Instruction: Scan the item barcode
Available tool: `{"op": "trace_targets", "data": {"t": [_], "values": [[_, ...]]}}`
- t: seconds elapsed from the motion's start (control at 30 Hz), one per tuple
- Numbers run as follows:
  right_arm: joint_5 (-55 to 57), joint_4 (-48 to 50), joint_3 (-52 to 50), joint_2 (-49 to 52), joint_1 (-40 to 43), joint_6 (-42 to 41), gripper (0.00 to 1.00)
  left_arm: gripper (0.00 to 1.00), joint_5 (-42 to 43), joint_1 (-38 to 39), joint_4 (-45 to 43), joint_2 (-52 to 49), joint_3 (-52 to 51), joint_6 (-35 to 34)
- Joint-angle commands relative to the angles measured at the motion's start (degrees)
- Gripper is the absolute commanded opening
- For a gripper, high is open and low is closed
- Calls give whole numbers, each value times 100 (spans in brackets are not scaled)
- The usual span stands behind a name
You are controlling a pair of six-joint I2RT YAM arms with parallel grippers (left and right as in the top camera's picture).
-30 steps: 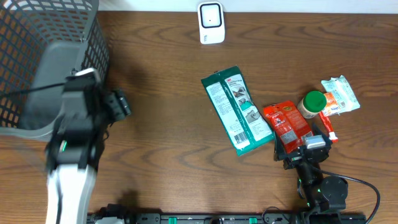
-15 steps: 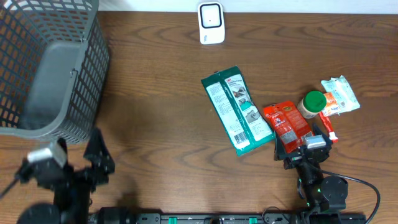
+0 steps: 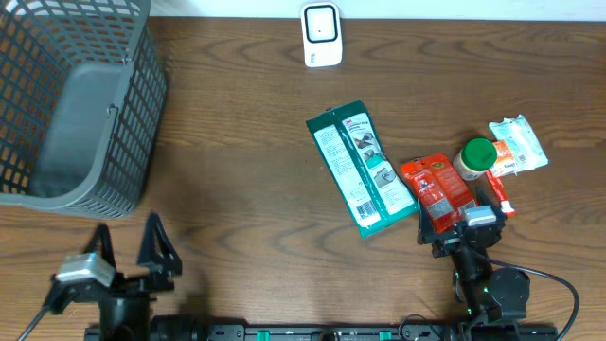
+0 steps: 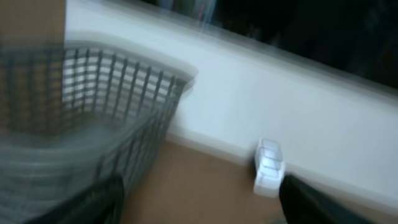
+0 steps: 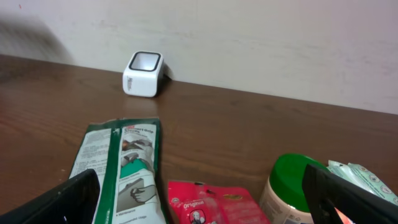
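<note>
**Green packet [image 3: 361, 169] flat on the worktop, ahead and left of the released right end effector**

The right end effector [image 3: 461, 225] has its fingers spread wide and grasps nothing. Its wrist view shows only two dark finger ends, cut off at the bottom corners.

Just ahead of it lies a red packet [image 3: 436, 187], whose near end is hidden under the arm in the overhead view. Ahead and to its left lies the green packet. It is long and flat, green-edged, with a white printed panel and a small picture, and it lies at a slant on the brown worktop [image 3: 237, 189]. Its near corner meets the red packet. The print is too small to read, but a barcode can be picked out.

Ahead and to the right stands a green-lidded jar [image 3: 475, 156], half cut off in the wrist view. A white packet [image 3: 519, 144] lies beyond it. Far ahead and to the left, well apart from the packet, stands the white scanner [image 3: 321, 35].

The left end effector [image 3: 128, 248] is also spread open and empty, and a grey mesh basket [image 3: 142, 123] stands ahead of it. Its wrist view is blurred, so the basket and scanner show there only as smeared shapes.
</note>
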State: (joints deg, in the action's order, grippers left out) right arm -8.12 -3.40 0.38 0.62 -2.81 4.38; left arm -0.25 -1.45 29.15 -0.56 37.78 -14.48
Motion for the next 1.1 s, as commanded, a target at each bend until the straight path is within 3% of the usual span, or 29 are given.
{"op": "trace_targets", "data": {"t": [0.0,0.1,0.17,0.47,0.7,0.9,1.07], "values": [[11,-20,-7,-31,63,-50,99,80,192,-20,-1873,42,-638,-76],[11,-20,-7,-31,63,-50,99,80,529,-20,-3473,42,-1294,-83],[11,-17,-7,-31,63,-50,99,80,686,-20,-4054,42,-1665,-83],[11,-20,-7,-31,63,-50,99,80,756,-20,-4631,44,-3259,-236],[11,-17,-7,-31,63,-50,99,80,754,-20,-4513,44,-3757,-227],[11,-20,-7,-31,63,-50,99,80,706,-20,-3091,44,-3755,-160],[11,-20,-7,-31,63,-50,99,80,717,-20,-2588,46,-3755,723]]}}
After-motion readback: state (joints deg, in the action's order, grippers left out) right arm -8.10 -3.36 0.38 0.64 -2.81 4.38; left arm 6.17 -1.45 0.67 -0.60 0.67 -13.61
